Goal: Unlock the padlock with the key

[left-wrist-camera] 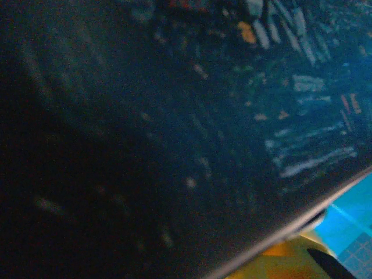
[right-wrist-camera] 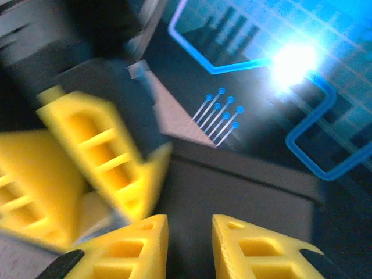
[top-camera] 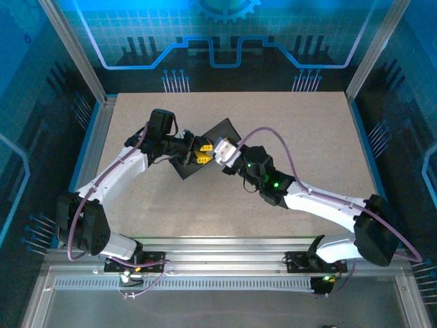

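Both sets of jaws meet at the middle of the table (top-camera: 307, 137) over the box (top-camera: 220, 131), which sits cocked at an angle between them. My right jaws stand narrowly apart with nothing between their fingers (right-wrist-camera: 256, 250), tips just short of the box's dark wall. The left jaws I cannot call: their fingers (right-wrist-camera: 99, 151) converge near the box edge, and a dark part of the other hand (left-wrist-camera: 174, 116) sits blurred, close against that wrist camera. I can't pick out the key or padlock, so I cannot say where the key lies. I judge we're at the unlocking stage. Next I'd turn the key in the padlock.
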